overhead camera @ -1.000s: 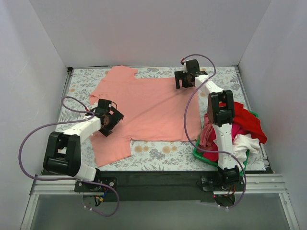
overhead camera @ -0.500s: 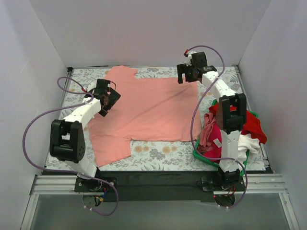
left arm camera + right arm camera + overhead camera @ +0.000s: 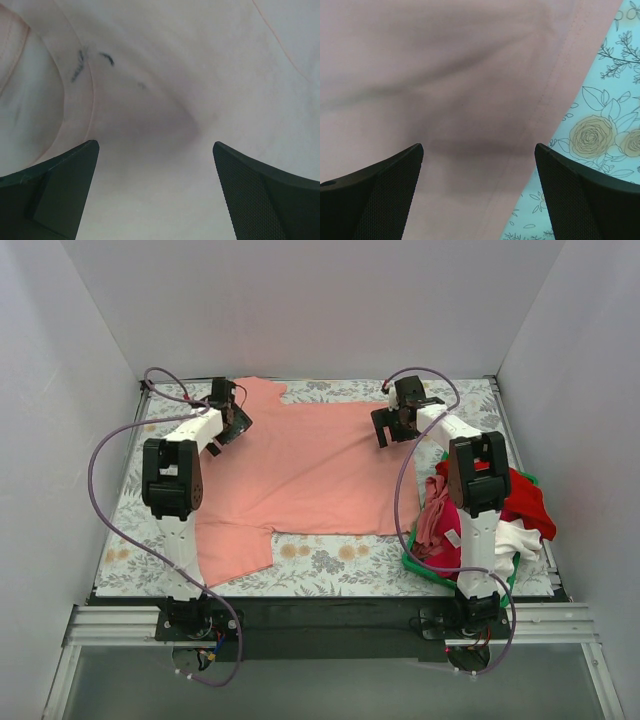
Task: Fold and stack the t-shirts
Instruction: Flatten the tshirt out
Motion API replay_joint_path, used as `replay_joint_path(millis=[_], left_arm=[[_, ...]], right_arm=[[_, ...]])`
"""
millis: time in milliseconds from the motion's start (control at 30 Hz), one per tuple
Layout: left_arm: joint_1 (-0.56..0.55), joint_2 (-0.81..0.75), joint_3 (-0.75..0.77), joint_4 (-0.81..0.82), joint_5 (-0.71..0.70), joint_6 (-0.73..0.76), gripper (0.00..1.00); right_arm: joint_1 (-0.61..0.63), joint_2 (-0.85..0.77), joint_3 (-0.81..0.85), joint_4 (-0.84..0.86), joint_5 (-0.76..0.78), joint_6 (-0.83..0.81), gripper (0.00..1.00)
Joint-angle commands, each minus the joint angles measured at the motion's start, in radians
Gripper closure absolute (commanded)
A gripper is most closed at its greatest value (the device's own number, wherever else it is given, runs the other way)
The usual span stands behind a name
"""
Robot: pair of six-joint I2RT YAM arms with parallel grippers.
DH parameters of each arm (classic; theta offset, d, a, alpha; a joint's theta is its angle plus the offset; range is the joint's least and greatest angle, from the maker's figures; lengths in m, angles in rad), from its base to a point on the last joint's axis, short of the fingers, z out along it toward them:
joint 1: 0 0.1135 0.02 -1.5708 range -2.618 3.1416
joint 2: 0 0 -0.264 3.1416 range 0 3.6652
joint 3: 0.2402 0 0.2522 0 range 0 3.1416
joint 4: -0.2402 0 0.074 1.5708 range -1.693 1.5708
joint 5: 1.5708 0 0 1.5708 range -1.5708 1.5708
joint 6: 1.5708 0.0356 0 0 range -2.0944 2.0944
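— What do we see from above?
— We see a table [image 3: 330,555] with a flowered cover, boxed in by plain white walls [image 3: 320,310] on three sides. The salmon-pink t-shirt [image 3: 310,465] lies spread flat across the middle. Its long axis runs left to right, with sleeves at the far left and near left and the straight hem at the right. A green basket [image 3: 412,562] at the near right corner holds a red shirt [image 3: 522,498], a magenta shirt [image 3: 447,518] and a white shirt [image 3: 510,540].
— And the arms?
— The left fingers [image 3: 236,426] sit over the shirt's far left shoulder, and the right fingers [image 3: 388,430] over its far right hem corner.
— What does the left wrist give us?
— Both fingers are spread apart with nothing gripped. Pale pink cloth with a curved seam lies just below.
— The right wrist?
— Released too, holding nothing. Below them we see the hem edge, with the flowered table beside it.
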State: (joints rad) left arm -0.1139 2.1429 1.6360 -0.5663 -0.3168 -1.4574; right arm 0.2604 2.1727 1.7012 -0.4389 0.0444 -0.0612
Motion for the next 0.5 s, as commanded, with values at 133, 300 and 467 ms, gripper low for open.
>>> replay_joint_path(millis=[133,300,467], left_arm=[[0.089,0.092,0.128,-0.056,-0.025,0.069,0.02],[0.147,0.144,0.153,-0.053,0.018,0.08,0.02],[0.174,0.158,0.17,-0.041,0.044,0.097,0.02]], right_arm=[[0.002,0.1,0.135,-0.024,-0.078,-0.052,0.02],[0.002,0.15,0.196,-0.044,-0.103,-0.081,0.02],[0.005,0.191,0.238,-0.043,-0.152,-0.098,0.02]])
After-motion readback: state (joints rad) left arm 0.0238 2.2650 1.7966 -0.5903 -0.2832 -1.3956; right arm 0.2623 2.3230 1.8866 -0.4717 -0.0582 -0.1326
